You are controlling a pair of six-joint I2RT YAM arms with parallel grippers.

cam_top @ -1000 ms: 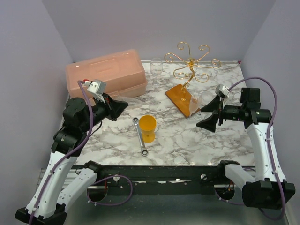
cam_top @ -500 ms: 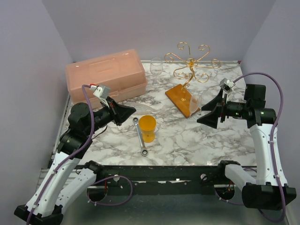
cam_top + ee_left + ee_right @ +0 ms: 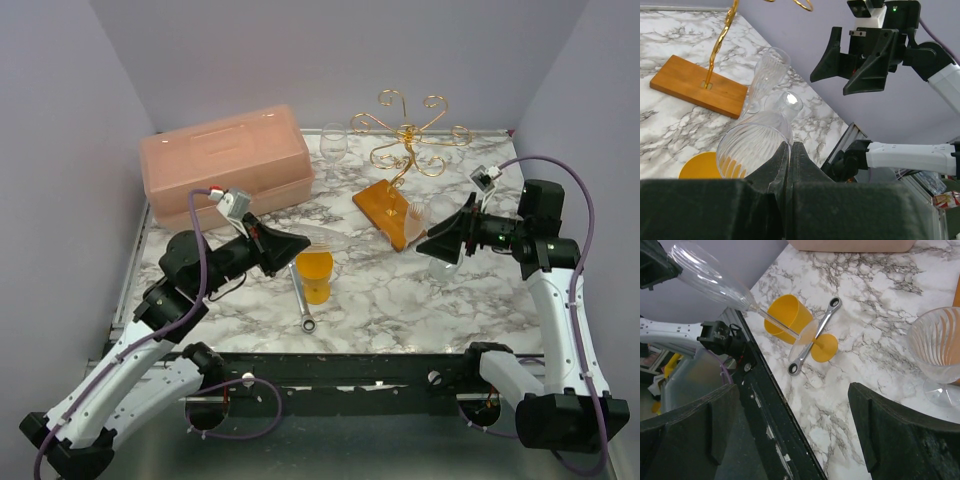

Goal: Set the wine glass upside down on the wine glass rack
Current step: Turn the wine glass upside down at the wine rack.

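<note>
Shows the carry stage of the task, judged about midway: glass lifted, not yet hung. At nine o'clock of the desk (image 3: 470, 300), shows the left end effector (image 3: 300, 245) pinched fully shut on the rim of the wine glass (image 3: 752, 145). Holds that glass clear of the desk and roughly level, bowl at the fingers, stem and foot pointing toward three o'clock, over the yellow cup (image 3: 315, 272), with a wrench (image 3: 300, 290) lying just beside the cup. At one o'clock, well apart from the held glass, shows the wine glass rack (image 3: 408, 135): gold scrolled arms on a thin stem, rooted in an orange-brown base (image 3: 383, 208). Near the base's four o'clock corner, shows a second glass (image 3: 937, 350) standing upright, untouched. At three o'clock, shows the right end effector (image 3: 438, 243) spread as wide as it goes, gripping and touching nothing, mouth turned toward nine o'clock at the foot of the held glass. Appears set for a handover, though equally open to a direct hang by the left arm. Calls next for closing the gap between foot and open jaws, or else for carrying the glass toward one o'clock, turning the bowl downward and sliding the stem into a scroll so that the foot catches on the wire. Demands care with the thin rim grip and with the standing glass close to the path.
</note>
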